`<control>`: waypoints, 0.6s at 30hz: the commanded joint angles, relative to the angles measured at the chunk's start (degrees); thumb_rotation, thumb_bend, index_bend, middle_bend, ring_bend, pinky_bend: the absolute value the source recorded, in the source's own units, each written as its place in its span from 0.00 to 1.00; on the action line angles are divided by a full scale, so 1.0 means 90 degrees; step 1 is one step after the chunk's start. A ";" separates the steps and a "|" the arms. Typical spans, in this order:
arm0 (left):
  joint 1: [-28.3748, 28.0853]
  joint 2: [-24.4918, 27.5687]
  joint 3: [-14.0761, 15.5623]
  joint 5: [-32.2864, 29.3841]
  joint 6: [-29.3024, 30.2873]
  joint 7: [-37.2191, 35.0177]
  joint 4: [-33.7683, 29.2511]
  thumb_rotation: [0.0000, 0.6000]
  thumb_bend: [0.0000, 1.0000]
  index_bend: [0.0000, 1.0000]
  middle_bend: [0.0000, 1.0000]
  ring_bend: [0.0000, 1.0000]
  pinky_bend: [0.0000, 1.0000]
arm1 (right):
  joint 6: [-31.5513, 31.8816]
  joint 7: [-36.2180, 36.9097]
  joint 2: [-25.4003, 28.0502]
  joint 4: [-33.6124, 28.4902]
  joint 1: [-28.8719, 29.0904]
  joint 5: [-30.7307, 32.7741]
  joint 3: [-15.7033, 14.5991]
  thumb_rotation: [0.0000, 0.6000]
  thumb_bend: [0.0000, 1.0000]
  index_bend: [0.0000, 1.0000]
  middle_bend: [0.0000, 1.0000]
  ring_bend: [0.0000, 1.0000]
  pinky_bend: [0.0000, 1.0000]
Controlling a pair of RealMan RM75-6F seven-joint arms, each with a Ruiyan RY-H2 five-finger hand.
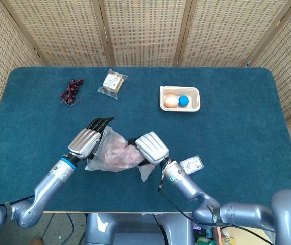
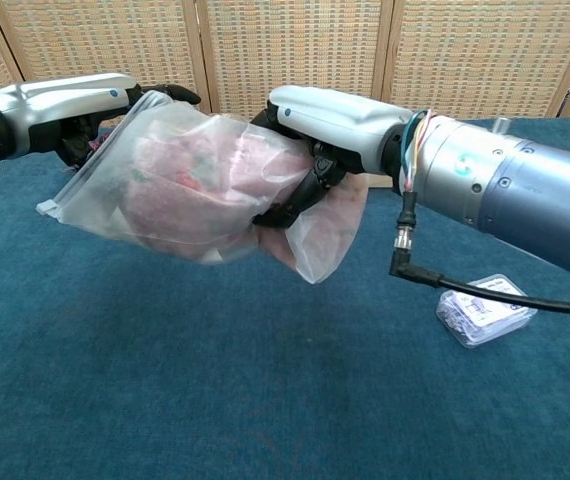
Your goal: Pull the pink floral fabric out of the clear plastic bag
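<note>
Right hand [image 2: 310,140] grips the clear plastic bag [image 2: 180,180] holding pink floral fabric [image 2: 200,175].

Silver-grey metallic arms, both with black fingers under pale silver back plates: left hand [image 2: 75,100] wears a blue wrist ring, right hand [image 2: 315,125] trails coloured wires and a black cable.

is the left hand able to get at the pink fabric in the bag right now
Probably not yet: the left hand lies against the outside of the clear plastic bag, whose film covers the pink floral fabric. The right hand grips the other end.
</note>
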 commanded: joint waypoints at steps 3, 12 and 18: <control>-0.0026 -0.0092 0.0010 -0.0076 0.0123 0.0134 0.0051 1.00 0.28 0.58 0.00 0.00 0.00 | -0.0003 0.0003 0.0018 -0.0042 -0.0015 -0.0008 -0.0007 1.00 0.74 0.60 0.67 0.67 0.67; -0.0080 -0.0174 0.0021 -0.0154 0.0239 0.0285 0.0172 1.00 0.40 0.67 0.00 0.00 0.00 | -0.0032 0.0009 0.0049 -0.0136 -0.0010 -0.0004 0.0020 1.00 0.76 0.60 0.67 0.67 0.67; -0.0105 -0.0109 0.0029 -0.0195 0.0327 0.0462 0.0174 1.00 0.40 0.68 0.00 0.00 0.00 | -0.0067 0.0012 0.0008 -0.0181 0.0023 -0.0006 0.0036 1.00 0.76 0.60 0.67 0.67 0.67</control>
